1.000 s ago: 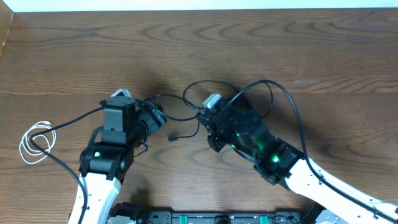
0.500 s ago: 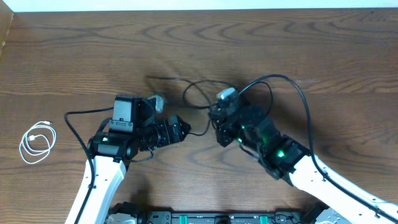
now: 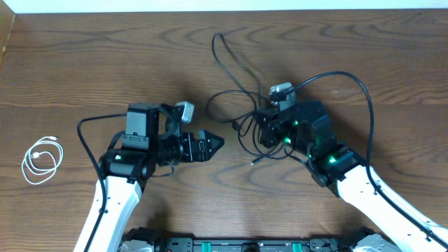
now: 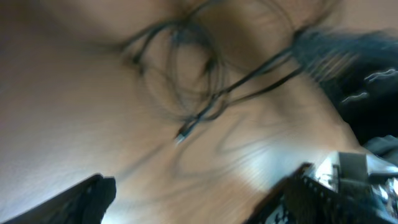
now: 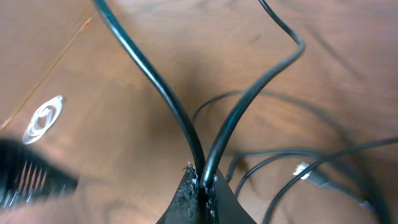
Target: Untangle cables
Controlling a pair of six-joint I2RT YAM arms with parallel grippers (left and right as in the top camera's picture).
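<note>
Left claw (image 3: 212, 143) is recorded as spread wide, fingers apart and nothing between them; it is held above the table (image 3: 105, 63), pointed toward the black cables (image 3: 234, 105) but apart from them. Right claw (image 3: 262, 133) is recorded as pressed together on the black cables, at the right edge of the tangle. From the right wrist, the right claw (image 5: 202, 186) is seen pinched on two black strands that are crossed at the tips and fanned upward, one to the upper left and one to the upper right; further black cables (image 5: 280, 162) are seen lying loose on the wood beyond, one with a small plug end (image 5: 306, 169). From overhead, a long loop is seen stretched from the tangle toward the far side of the table, a detail not given by either wrist view. The white cable (image 3: 42, 157) is noted coiled by itself at the left edge of the table, well apart from the black ones; it is also caught small in the right wrist view (image 5: 42, 121). The left wrist view is heavily blurred: the left claw (image 4: 202, 177) is shown only as two dark fingers at the lower corners, with the black cables (image 4: 186, 81) ahead and a plug end (image 4: 181, 134) nearest.
</note>
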